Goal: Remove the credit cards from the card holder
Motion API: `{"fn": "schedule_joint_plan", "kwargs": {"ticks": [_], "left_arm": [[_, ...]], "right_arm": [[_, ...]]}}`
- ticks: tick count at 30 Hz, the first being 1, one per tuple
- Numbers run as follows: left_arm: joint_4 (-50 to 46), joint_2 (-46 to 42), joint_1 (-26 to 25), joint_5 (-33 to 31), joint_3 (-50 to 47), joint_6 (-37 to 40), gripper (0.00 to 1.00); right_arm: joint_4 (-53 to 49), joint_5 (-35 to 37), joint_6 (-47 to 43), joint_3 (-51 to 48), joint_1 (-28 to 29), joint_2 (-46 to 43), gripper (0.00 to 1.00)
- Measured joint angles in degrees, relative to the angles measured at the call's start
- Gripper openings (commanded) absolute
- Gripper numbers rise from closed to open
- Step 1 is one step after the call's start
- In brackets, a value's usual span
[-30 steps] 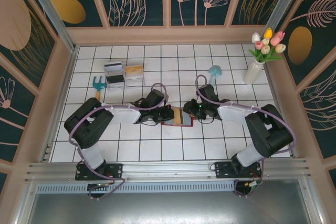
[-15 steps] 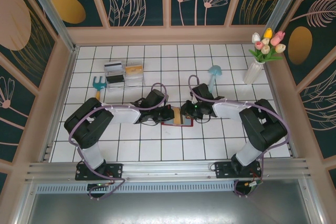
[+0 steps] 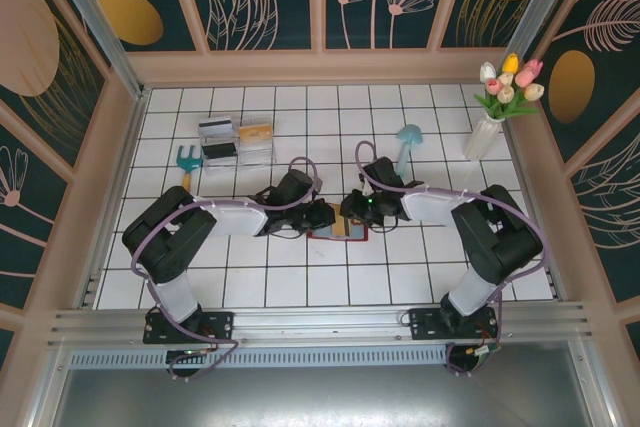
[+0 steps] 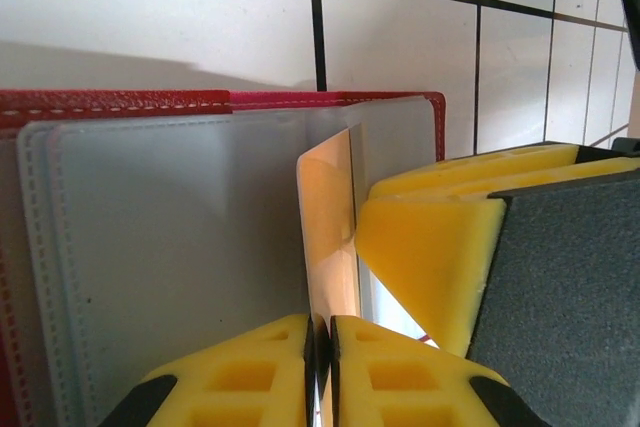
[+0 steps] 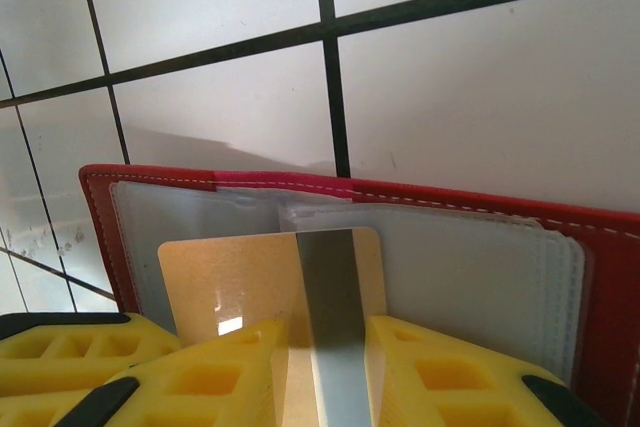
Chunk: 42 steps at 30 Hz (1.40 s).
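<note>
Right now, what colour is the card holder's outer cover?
The card holder is red; clearest in the right wrist view.

Middle of tiled table (image 3: 300,282) crowded. Left gripper (image 3: 322,215) and right gripper (image 3: 352,211) meet tip to tip over open card holder (image 3: 338,233). Fingers just beside each other, no passage between. Both arms reach in from sides, barring middle row.

Back left: clear box (image 3: 238,144), blue rake (image 3: 187,158) just beside it.
Back right: blue shovel (image 3: 407,136), vase of tulips (image 3: 486,133) near wall.

Free tiles: front rows between arm bases; back centre strip between box and shovel.
</note>
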Motion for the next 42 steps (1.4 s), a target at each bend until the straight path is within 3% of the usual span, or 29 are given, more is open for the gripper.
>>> {"fn": "schedule_joint_plan", "kwargs": {"ticks": [10,17,20,25,32,37,42], "left_arm": [[4.31,0.66,0.04,2.47,-1.33,-2.40,0.09],[-1.97,-2.49,0.13,0.15,-0.59,0.35,0.05],[-9.40,-7.63,0.11,-3.06,0.39,3.76,0.04],[-19.96,-15.34,0.11,-9.84,3.32,9.92,0.01],[-30.88,-23.89,0.46,-25.75,9.33,15.28,0.02],[-31.74,-26.49,4.04,-32.00,12.48,15.02,0.00],[-29.11,-26.16,7.61,-35.78,12.09,8.79,0.00]], "right_arm": [[0.74,-1.07,0.07,0.15,-0.02,0.46,0.30],[0.63,0.52,0.46,-0.74,-0.48,-1.46,0.32],[0.22,1.03,0.46,-1.77,-2.10,-4.31,0.35],[0.87,2.32,0.48,-1.92,-4.37,-11.21,0.47],[2.08,5.62,0.74,-2.01,-5.57,-18.12,0.58],[2.43,7.04,1.66,-2.14,-6.16,-18.69,0.56],[2.40,7.19,2.67,-2.14,-6.21,-18.29,0.55]]}}
